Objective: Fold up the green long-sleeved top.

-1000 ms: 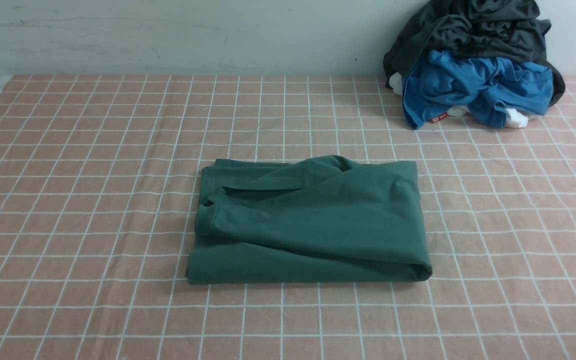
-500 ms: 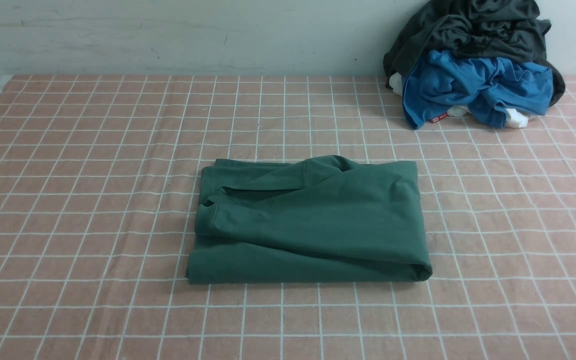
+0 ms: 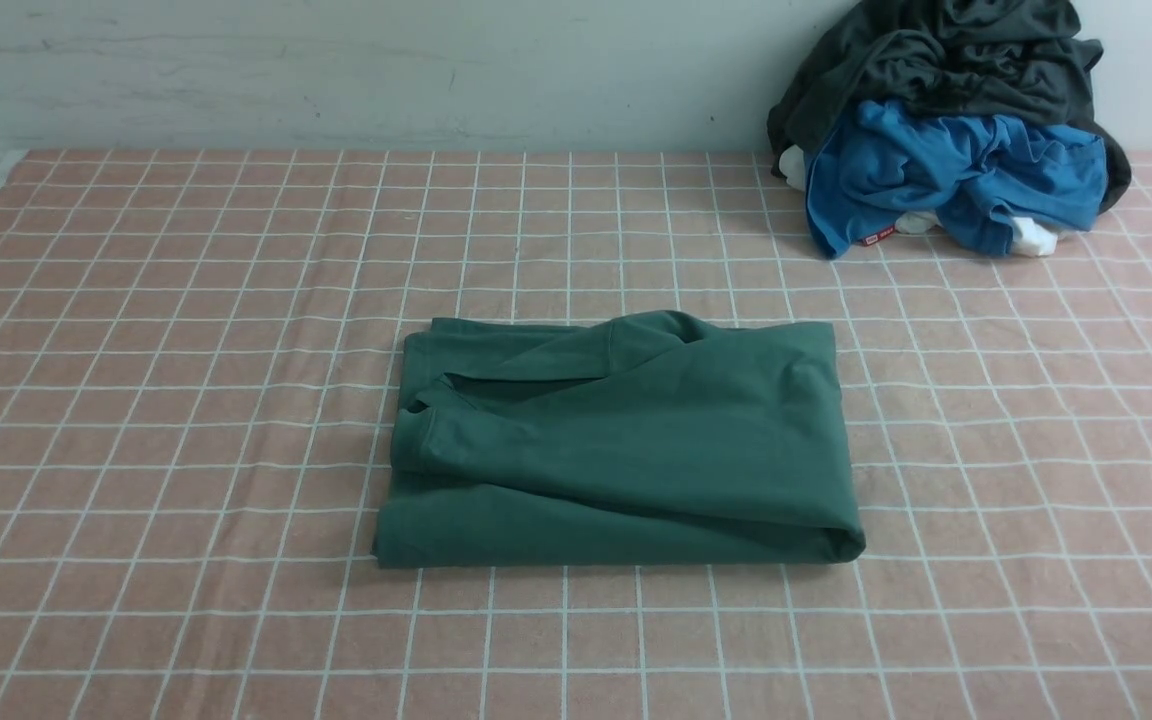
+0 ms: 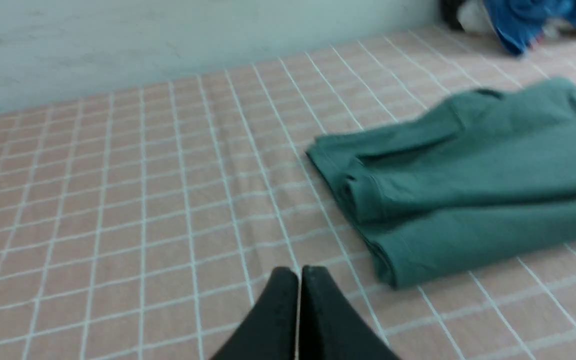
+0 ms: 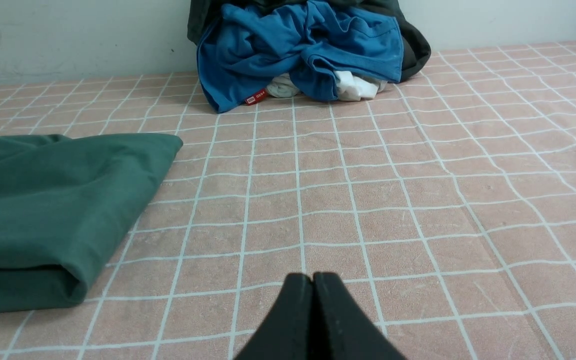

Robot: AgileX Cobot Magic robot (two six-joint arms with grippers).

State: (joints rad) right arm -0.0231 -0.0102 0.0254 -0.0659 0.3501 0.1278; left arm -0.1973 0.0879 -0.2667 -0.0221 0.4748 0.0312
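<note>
Green cotton, thick and matte: the green long-sleeved top (image 3: 616,440) lies in the middle of the pink checked cloth (image 3: 186,300), folded into a squat rectangle with stacked layers showing along its left edge and a rounded fold on the right. It looks soft and floppy, fairly heavy for a garment, and not slippery; lifted at one point it would sag and the layers would slide apart. To my eye the safest hold is at two corners of the near edge, pinching all the layers at once. The left gripper (image 4: 299,272) has its fingers pressed together with nothing between them, poised over bare cloth beside the top's left corner. The right gripper (image 5: 313,277) is likewise closed and empty, off the top's right side. A blue garment (image 3: 946,175) and a dark grey garment (image 3: 936,60) are heaped in the far right corner, well apart.
</note>
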